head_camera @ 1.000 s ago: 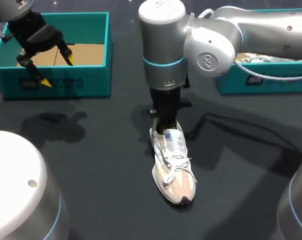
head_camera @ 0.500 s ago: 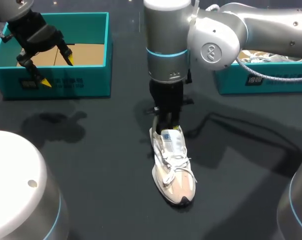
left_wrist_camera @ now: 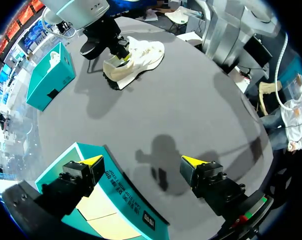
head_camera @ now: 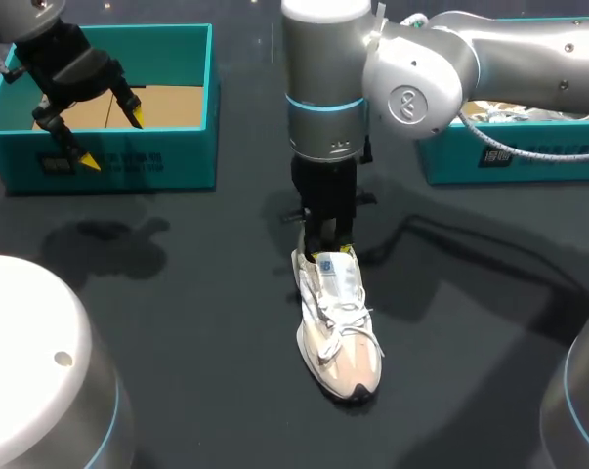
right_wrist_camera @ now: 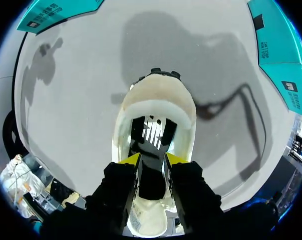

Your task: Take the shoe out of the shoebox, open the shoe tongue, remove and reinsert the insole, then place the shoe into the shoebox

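— Where was the shoe (head_camera: 338,327)?
— Lying on the table (head_camera: 177,293), directly under the right gripper (right_wrist_camera: 152,159). Its fingers were partly open in the shoe's opening, spreading apart.
— And the left gripper (left_wrist_camera: 143,161)?
— Spread wide and holding nothing, with the shoebox (left_wrist_camera: 130,200) wall beneath it, well apart from the shoe.

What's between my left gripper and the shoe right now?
Only the shoebox wall below the left gripper, then bare table up to the shoe. The head view shows it, and the left wrist view too.
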Controlling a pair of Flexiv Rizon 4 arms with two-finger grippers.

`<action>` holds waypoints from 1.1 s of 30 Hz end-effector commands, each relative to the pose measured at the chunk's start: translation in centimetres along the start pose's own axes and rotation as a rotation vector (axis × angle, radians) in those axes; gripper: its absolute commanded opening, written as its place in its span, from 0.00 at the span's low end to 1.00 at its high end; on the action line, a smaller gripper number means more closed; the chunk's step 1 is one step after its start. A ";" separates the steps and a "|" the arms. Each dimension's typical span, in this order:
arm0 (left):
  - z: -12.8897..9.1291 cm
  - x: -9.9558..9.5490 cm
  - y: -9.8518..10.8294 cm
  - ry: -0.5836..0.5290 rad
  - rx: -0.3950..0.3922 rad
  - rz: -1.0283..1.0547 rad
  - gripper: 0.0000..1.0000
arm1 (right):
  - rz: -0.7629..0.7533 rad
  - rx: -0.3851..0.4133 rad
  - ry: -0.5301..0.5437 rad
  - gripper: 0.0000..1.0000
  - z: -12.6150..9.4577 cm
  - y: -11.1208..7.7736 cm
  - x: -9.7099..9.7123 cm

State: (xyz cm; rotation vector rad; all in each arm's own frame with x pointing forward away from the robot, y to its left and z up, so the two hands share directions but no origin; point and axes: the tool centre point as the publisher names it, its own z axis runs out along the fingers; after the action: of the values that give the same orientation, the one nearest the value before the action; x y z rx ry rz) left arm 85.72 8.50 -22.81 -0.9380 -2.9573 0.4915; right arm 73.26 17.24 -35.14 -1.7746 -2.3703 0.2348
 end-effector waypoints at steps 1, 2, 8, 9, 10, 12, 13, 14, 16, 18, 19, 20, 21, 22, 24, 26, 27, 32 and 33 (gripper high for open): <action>0.0 0.0 0.0 0.001 -0.002 0.001 1.00 | -0.005 0.010 0.009 0.29 0.5 0.5 0.0; 0.0 0.0 0.0 0.001 -0.002 0.001 1.00 | -0.006 0.011 0.011 0.29 0.6 0.4 0.1; 0.0 0.0 0.0 0.001 -0.002 0.001 1.00 | -0.006 0.019 0.017 0.45 0.5 -0.2 0.5; 0.0 0.0 0.0 0.001 -0.002 0.001 1.00 | -0.004 0.019 0.016 0.46 0.4 -0.3 0.6; 0.0 0.0 0.0 0.001 -0.002 0.001 1.00 | -0.001 0.020 0.014 0.48 0.3 -0.4 0.7; 0.0 0.0 0.0 0.001 -0.002 0.001 1.00 | 0.000 0.024 0.012 0.58 0.2 -0.5 0.9; 0.0 0.0 0.0 0.001 -0.002 0.001 1.00 | 0.002 0.026 0.010 0.71 0.2 -0.5 0.9; 0.0 0.0 0.0 0.001 -0.002 0.001 1.00 | 0.004 0.030 0.009 0.82 0.2 -0.6 1.0; 0.0 0.0 0.0 0.001 -0.002 0.001 1.00 | 0.009 0.034 0.008 0.88 0.2 -0.7 1.0; 0.0 0.0 0.0 0.001 -0.002 0.001 1.00 | 0.013 0.035 0.009 0.92 0.2 -0.8 1.0; 0.0 0.0 0.0 0.001 -0.002 0.001 1.00 | 0.015 0.035 0.010 0.95 0.2 -0.8 1.0; 0.0 0.0 0.0 0.001 -0.002 0.001 1.00 | 0.017 0.034 0.011 0.96 0.2 -0.9 1.0; 0.0 0.0 0.0 0.001 -0.002 0.001 1.00 | 0.018 0.034 0.012 0.98 0.2 -0.9 1.0; 0.0 0.0 0.0 0.001 -0.002 0.001 1.00 | 0.020 0.033 0.013 1.00 0.2 -1.0 1.0; 0.0 0.0 0.0 0.001 -0.002 0.001 1.00 | 0.023 0.031 0.013 1.00 0.2 -1.0 1.0; 0.0 0.0 0.0 0.001 -0.002 0.001 1.00 | 0.027 0.029 0.012 1.00 0.1 -1.2 1.0; 0.0 0.0 0.0 0.001 -0.002 0.001 1.00 | 0.030 0.027 0.012 1.00 0.1 -1.2 1.0; 0.0 0.0 0.0 0.001 -0.002 0.001 1.00 | 0.054 0.010 0.006 1.00 -0.3 -1.7 0.9; 0.0 0.0 0.0 0.001 -0.002 0.001 1.00 | 0.058 0.006 0.004 1.00 -0.4 -1.7 0.9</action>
State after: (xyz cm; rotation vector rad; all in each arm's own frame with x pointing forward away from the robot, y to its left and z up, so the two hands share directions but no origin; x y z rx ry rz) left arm 85.72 8.50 -22.81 -0.9380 -2.9573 0.4916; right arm 72.12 17.88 -34.63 -1.8297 -2.3087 0.2621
